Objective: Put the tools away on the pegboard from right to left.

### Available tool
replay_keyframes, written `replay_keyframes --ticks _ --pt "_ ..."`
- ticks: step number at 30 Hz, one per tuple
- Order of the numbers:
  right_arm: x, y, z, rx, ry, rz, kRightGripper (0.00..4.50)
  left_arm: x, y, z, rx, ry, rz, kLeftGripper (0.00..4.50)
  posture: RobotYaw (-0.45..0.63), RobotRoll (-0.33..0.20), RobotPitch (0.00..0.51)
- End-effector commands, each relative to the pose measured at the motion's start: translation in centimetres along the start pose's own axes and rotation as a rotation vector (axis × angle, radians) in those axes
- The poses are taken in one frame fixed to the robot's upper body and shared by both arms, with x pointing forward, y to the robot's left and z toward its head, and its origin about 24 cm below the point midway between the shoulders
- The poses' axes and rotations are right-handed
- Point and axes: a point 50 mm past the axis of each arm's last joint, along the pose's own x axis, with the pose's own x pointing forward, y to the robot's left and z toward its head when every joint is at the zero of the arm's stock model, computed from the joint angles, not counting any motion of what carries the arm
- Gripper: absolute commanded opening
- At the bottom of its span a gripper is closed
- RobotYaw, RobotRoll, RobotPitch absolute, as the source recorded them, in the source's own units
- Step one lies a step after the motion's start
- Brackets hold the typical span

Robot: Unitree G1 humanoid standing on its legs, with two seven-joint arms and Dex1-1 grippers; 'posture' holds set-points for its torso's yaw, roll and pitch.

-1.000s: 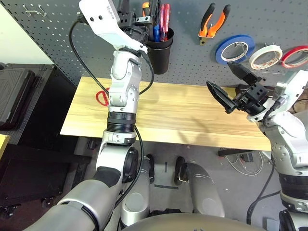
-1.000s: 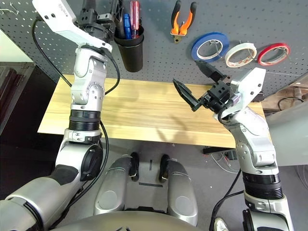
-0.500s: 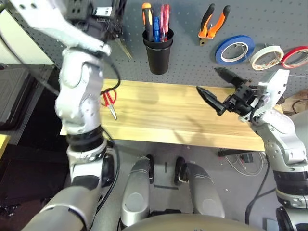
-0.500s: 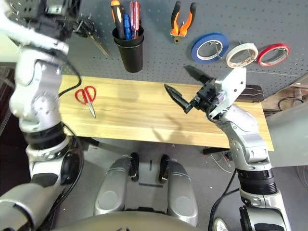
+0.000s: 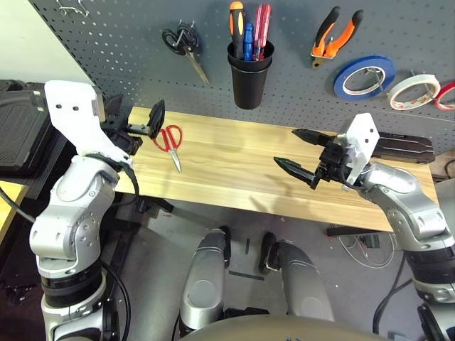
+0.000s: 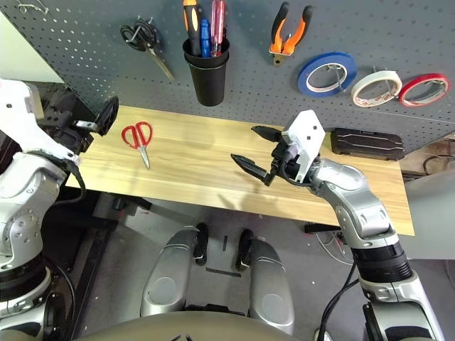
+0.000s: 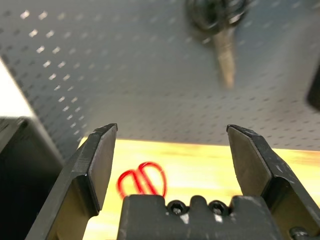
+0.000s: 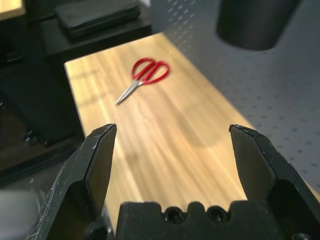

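The left claw (image 5: 138,122) is hovering wide apart beside the red scissors (image 5: 169,141) on the table (image 5: 234,167); light, stiff, probably slippery, they are likely best pinched at the pivot.

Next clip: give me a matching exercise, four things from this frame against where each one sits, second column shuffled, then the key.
Things:
1. red-handled scissors
2. black-handled scissors
3. pliers
4. black case

Places:
A. hanging on the pegboard, left of the black cup
B. lying on the table's right end
C. lying on the table near the left gripper
D. hanging on the pegboard, right of the cup

Pairs: 1-C, 2-A, 3-D, 4-B
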Motion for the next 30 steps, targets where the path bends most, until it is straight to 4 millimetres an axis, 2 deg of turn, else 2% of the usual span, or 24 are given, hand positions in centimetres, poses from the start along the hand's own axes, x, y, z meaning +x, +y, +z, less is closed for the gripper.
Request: replay_keyframes --ticks 1,6,15,30 --pt "0.1 0.3 -1.4 0.013 0.096 0.026 4.5 0.6 0.4 -3.2 0.015 0.144 0.067 4.48 0.26 0.0 0.33" --pt "0.2 0.2 -2.0 0.009 0.185 0.028 4.5 2.7 1.0 -6.2 -0.023 0.248 0.182 4.48 0.25 0.0 0.347" --pt "1.1 0.6 -2.5 -0.007 0.235 0.037 4.5 5.0 2.4 -10.0 0.007 0.336 0.247 4.48 0.22 0.0 0.381" --pt "2.0 0.8 -2.4 -0.017 0.251 0.004 4.5 9.6 2.3 -12.3 -0.015 0.344 0.25 4.48 0.16 0.0 0.397"
